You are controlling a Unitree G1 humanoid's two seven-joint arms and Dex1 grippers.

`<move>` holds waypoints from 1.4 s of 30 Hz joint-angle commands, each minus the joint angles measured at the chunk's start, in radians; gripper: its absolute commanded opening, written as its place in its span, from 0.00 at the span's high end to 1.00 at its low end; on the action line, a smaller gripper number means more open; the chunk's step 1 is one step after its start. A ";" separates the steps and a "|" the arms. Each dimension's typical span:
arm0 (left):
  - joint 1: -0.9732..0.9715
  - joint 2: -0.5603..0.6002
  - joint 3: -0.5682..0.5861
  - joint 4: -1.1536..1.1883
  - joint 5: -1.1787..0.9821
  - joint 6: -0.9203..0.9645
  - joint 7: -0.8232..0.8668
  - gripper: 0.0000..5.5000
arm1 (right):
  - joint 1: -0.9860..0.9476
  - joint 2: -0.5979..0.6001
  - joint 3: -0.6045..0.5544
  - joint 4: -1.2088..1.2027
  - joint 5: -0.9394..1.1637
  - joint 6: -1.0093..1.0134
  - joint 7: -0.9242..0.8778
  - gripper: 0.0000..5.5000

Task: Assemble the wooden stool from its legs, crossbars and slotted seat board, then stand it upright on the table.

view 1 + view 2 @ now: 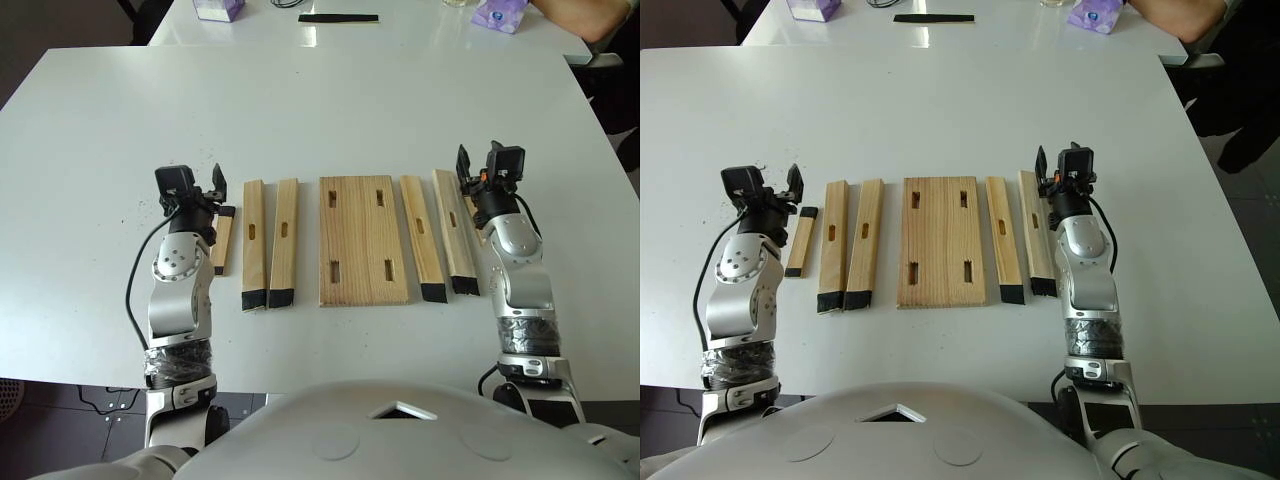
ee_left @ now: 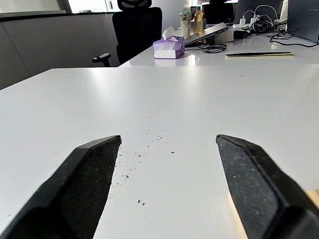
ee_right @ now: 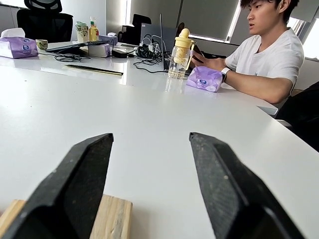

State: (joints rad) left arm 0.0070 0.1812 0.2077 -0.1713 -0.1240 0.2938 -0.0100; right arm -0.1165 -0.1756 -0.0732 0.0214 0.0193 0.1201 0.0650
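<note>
Right now I see left end effector and right end effector spread wide, seat board flat between them.

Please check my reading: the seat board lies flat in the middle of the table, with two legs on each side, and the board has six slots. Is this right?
Not quite. The seat board has four slots, not six, as the left eye view shows. The rest holds: it lies flat in the middle of the table, with two legs on its left and two more on its right.
</note>
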 commanded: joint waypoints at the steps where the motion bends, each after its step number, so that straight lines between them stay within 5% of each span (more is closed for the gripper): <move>1: -0.011 0.004 -0.004 0.002 0.017 0.010 0.005 0.43 | -0.026 -0.002 0.000 0.014 -0.005 0.008 0.001 0.49; 6: 0.012 0.017 0.016 -0.011 0.000 0.059 0.000 0.43 | -0.025 -0.004 -0.005 0.012 -0.006 0.007 -0.001 0.49; 9: 0.091 0.000 0.075 -0.161 -0.089 0.338 0.022 0.43 | -0.012 -0.010 -0.015 -0.004 -0.004 0.009 -0.003 0.49; 12: 0.203 0.067 0.005 -0.440 -0.148 0.595 -0.041 0.43 | 0.034 -0.007 -0.031 -0.033 -0.004 0.016 -0.016 0.49; 18: 0.311 0.154 0.005 -0.606 -0.172 0.804 -0.086 0.43 | 0.118 0.010 -0.010 -0.112 -0.011 0.045 -0.020 0.49; 33: 0.407 0.209 -0.058 -0.415 -0.071 0.664 -0.116 0.43 | 0.124 -0.002 -0.021 -0.139 -0.007 0.077 -0.023 0.49; 42: 0.397 0.203 -0.023 -0.250 -0.095 0.551 -0.180 0.68 | 0.120 0.002 -0.021 -0.138 -0.008 0.077 -0.028 0.49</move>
State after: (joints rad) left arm 0.3722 0.3726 0.2031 -0.5292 -0.2383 0.8155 -0.1730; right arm 0.0088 -0.1699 -0.0873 -0.1068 0.0186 0.1871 0.0391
